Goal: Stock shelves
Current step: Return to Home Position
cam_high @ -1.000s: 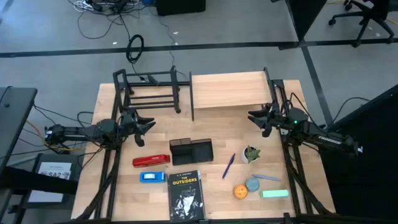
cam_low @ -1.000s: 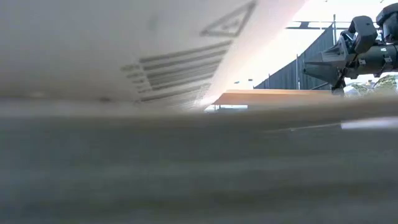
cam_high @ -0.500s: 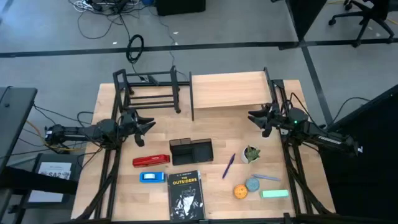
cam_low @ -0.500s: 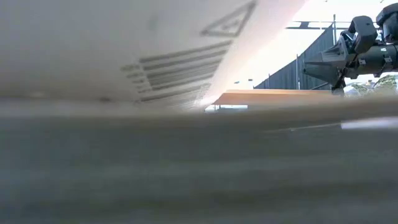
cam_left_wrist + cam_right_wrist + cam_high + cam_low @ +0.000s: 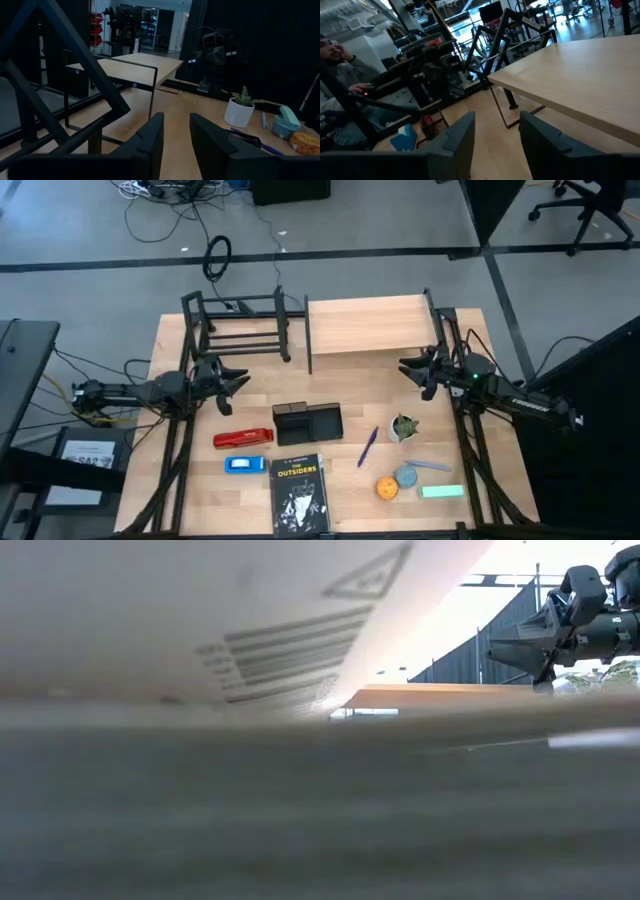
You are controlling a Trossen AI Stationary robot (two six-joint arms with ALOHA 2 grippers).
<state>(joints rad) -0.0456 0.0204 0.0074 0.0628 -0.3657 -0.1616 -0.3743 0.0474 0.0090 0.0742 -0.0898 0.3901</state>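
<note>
Two shelves stand at the table's far side: a black metal-tube rack [image 5: 240, 325] on the left and a light wooden plank on black legs [image 5: 368, 325] on the right. Goods lie on the near half: a red stapler [image 5: 243, 438], a blue item [image 5: 245, 464], a black book [image 5: 300, 492], a purple pen [image 5: 367, 447], a small potted plant [image 5: 404, 426]. My left gripper [image 5: 235, 380] hovers open near the rack's front. My right gripper [image 5: 405, 368] hovers open at the plank's near right corner. Both are empty.
A black mesh organizer [image 5: 308, 422] sits mid-table. An orange round thing [image 5: 387, 488], a blue round thing [image 5: 406, 476] and a green block [image 5: 442, 491] lie near right. Blurred close-up surfaces fill most of the low view. A person [image 5: 340, 65] sits beyond the table.
</note>
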